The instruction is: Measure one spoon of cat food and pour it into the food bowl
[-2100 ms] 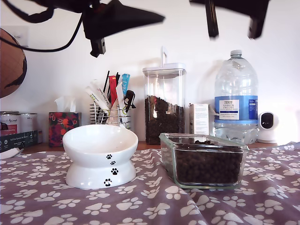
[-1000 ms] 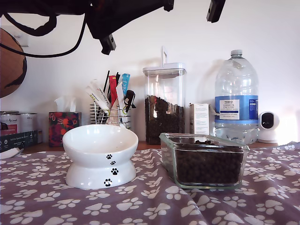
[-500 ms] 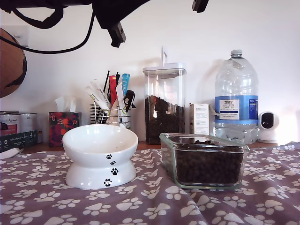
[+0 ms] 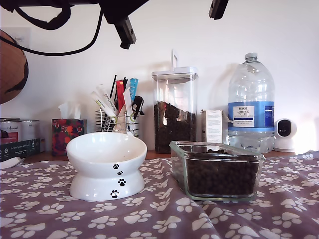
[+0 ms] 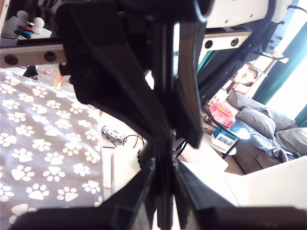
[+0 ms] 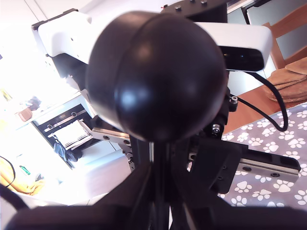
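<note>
**Spoon pinched between two grippers**

My first gripper (image 5: pixel 163 194) fills the near edge of the view, its black fingers (image 5: pixel 129 201) pressed together on the spoon (image 5: pixel 167 86). The spoon's thin black handle shows below its round black bowl, edge-on, running straight away from me. At its far end my second gripper (image 5: pixel 166 136) faces me, its broad black fingers (image 5: pixel 115 81) also tight against the handle, under a pale rail (image 5: pixel 29 55) with round holes. Beyond lies a grey cloth (image 5: pixel 38 143) with white paw prints. Past the cloth's edge are a floor with a black cable (image 5: pixel 125 140), a grey sofa (image 5: pixel 268 124) with cushions, and teal curtains (image 5: pixel 283 62).
</note>
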Motion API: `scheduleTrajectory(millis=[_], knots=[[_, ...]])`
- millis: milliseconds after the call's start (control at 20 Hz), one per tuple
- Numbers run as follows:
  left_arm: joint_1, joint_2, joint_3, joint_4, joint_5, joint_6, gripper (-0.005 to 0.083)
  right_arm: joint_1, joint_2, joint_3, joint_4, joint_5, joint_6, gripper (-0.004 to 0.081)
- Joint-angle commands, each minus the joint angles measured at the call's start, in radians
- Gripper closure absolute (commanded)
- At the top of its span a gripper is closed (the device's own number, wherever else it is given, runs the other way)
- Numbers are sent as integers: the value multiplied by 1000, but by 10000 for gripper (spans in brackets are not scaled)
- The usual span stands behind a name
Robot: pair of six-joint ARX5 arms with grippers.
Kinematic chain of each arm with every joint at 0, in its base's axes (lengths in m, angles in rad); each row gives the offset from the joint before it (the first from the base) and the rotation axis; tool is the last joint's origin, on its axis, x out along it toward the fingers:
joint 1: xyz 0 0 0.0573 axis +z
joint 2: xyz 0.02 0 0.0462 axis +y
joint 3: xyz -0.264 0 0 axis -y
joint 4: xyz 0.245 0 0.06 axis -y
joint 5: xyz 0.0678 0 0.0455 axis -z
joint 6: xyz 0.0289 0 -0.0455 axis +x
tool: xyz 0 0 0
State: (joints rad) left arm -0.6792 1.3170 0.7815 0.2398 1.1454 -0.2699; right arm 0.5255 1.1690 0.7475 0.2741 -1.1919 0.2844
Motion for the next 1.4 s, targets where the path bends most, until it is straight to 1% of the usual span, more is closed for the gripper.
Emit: scheduleTrajectory(millis=[0,100,150,200,300,450,650,750,850,1000,1050,1100,1200,1350], knots=[[9,13,-8,20,-32,-12,795,18,1,6,-7,6,-3,621],[9,13,-8,22,-47,-12,795,18,1,6,-18,20,5,483],[9,13,-8,22,-56,-14,795,18,1,6,-26,25,5,435],[9,13,-8,23,-62,-14,795,14,1,6,-34,26,5,406],[10,13,-8,22,-66,-15,795,-3,1,6,-40,26,5,398],[10,13,-8,21,-97,-15,795,-67,1,7,-47,20,6,398],[18,13,-8,19,-137,-22,795,-210,0,7,-94,17,4,398],[28,13,-8,19,-207,-60,795,-267,-5,7,-144,24,7,399],[43,13,-8,18,-307,-122,795,-290,-23,7,-231,97,0,399],[67,13,-8,16,-436,-220,795,-284,-65,7,-360,320,-36,399],[71,13,-8,17,-470,-249,795,-272,-85,7,-396,381,-76,400],[72,13,-8,19,-502,-296,795,-250,-107,7,-416,453,-87,400],[72,17,-8,42,-543,-393,795,-185,-161,7,-432,586,-132,401],[72,40,-8,106,-561,-529,795,-50,-229,6,-438,794,-209,402]])
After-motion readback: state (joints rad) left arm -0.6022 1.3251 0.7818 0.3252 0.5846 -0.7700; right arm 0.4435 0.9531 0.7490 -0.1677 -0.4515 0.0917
